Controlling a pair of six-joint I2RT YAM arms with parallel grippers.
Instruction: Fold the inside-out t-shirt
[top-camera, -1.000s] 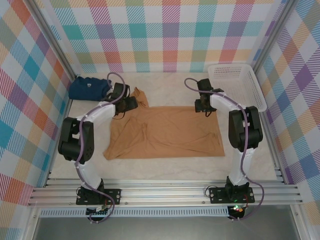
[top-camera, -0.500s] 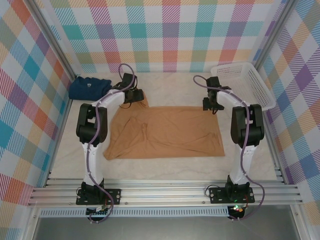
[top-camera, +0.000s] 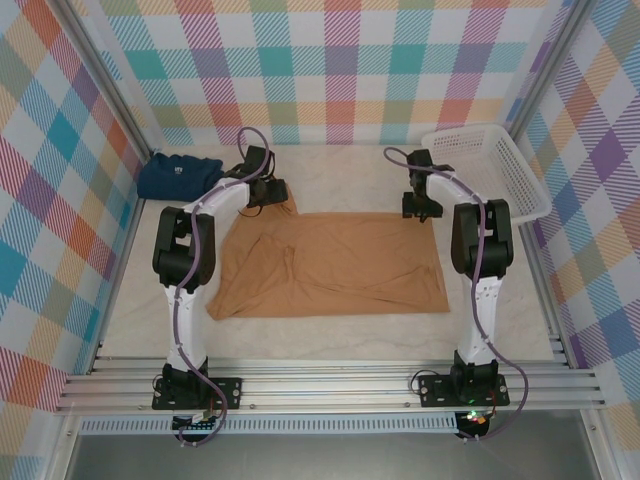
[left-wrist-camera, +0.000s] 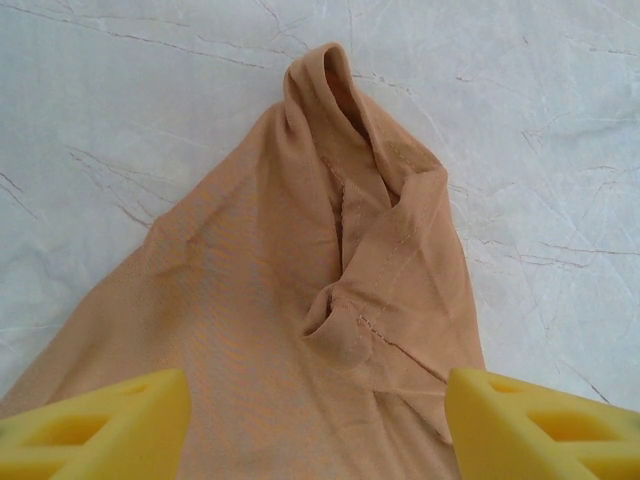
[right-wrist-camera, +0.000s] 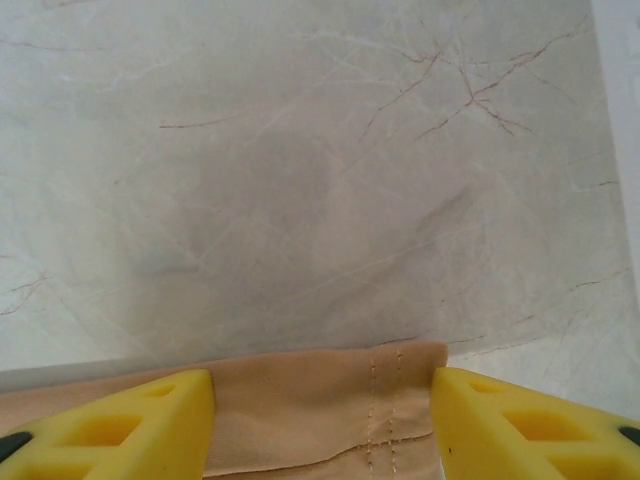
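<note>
**T-shirt** (top-camera: 330, 265): tan, spread on the desk (top-camera: 350, 330) at the centre of the top view. It is wider than deep and mostly flat. We note shallow creases across it and a rumpled corner at 7 o'clock. One bunched part sticks out from the far-left corner, toward 11 o'clock.

**Left wrist view:** the bunched part of the t-shirt (left-wrist-camera: 330, 300) narrows to a peak at 12 o'clock. A folded ridge and a stitched seam run down its middle. It rests on the pale, veined desk (left-wrist-camera: 110, 90). The left jaws are released. The yellow fingers (left-wrist-camera: 100, 425) stand wide apart at 7 and 5 o'clock of the view, with loose cloth between them and nothing pinched.

**Right wrist view:** we see the far-right corner of the t-shirt (right-wrist-camera: 320, 420), with a straight edge and a double stitch line near the corner. Bare desk (right-wrist-camera: 300, 150) lies beyond it toward 12 o'clock. The right jaws are released as well. The fingers (right-wrist-camera: 110, 425) stand on either side of the corner, with the cloth flat between them. We cannot tell whether the tips touch the cloth.

**Further out, top view:**
- The left jaws sit at the t-shirt's 11 o'clock and the right jaws at its 1 o'clock.
- The left arm (top-camera: 180, 250) rises from a base at 7 o'clock, the right arm (top-camera: 480, 250) from one at 5 o'clock.
- A folded navy shirt (top-camera: 178, 176) lies at 10 o'clock, apart from the t-shirt.
- A white basket (top-camera: 485, 170) sits at 2 o'clock in the far-right corner, also apart from the t-shirt.
</note>
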